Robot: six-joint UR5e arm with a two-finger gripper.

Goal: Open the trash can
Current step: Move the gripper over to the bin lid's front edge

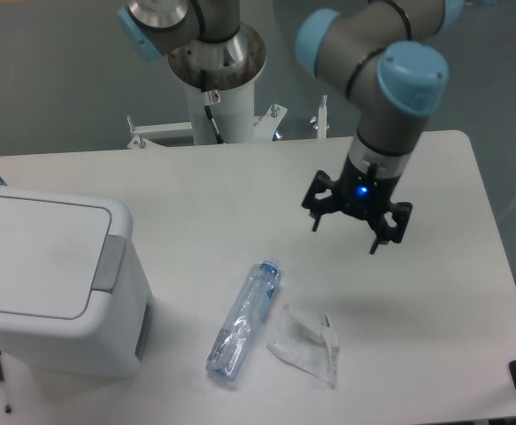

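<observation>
gripper (346, 233) at 3 o'clock, held above table, fingers spread | bin (50, 283) at 9 o'clock, lid kept shut

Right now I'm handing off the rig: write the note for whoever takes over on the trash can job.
Gripper: open, empty, hanging above the table right of centre, far from the bin.
Trash can: at the left edge of the table, lid flat and closed, grey push tab on the side facing the arm, untouched.
Also on the table: crushed bottle and a crumpled clear wrapper, both between the bin and the gripper.
Done: nothing on the bin yet.
Left: carry the gripper left over the bottle, reach the tab, press it so the lid opens.
</observation>
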